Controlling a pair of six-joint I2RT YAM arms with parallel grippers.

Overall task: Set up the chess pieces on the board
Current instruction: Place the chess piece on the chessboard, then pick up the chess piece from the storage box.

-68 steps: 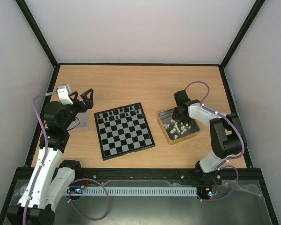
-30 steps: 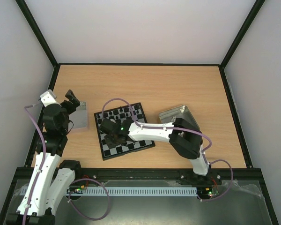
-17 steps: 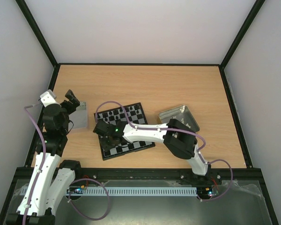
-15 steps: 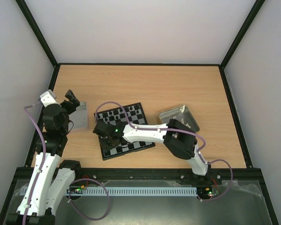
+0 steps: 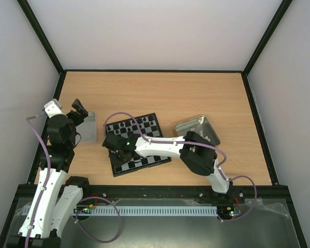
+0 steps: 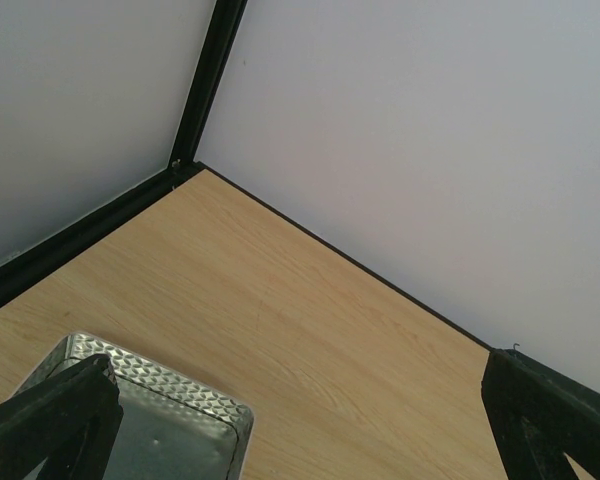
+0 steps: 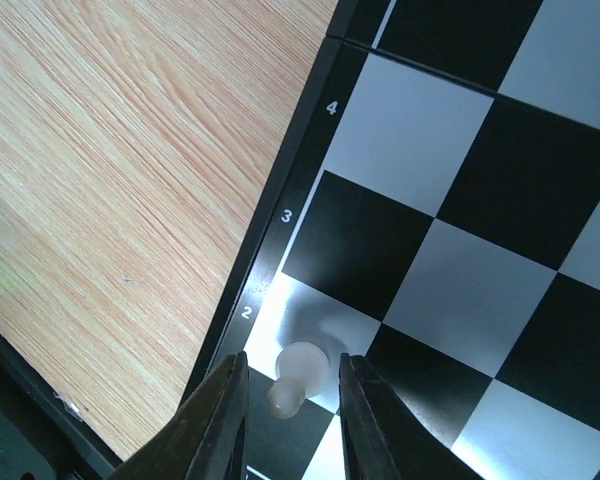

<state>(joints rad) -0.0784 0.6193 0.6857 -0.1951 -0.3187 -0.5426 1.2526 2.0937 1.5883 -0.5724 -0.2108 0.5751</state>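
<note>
Left gripper (image 5: pixel 81 110), jaws spread wide, hangs tilted above the silver tray (image 5: pixel 91 131) at the table's left side. Centre: my right arm stretches low across the board (image 5: pixel 124 164). The right gripper (image 7: pixel 292 362), fingers slightly parted, flanks a white pawn (image 7: pixel 300 372) standing on the row-2 edge square. Black pieces (image 5: pixel 132 124) line the far row. Right: a second metal tray (image 5: pixel 194 125), its contents partly hidden.

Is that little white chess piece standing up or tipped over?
Upright, it seems: the white pawn stands on a silver square of the board, beside the 2 mark.
</note>
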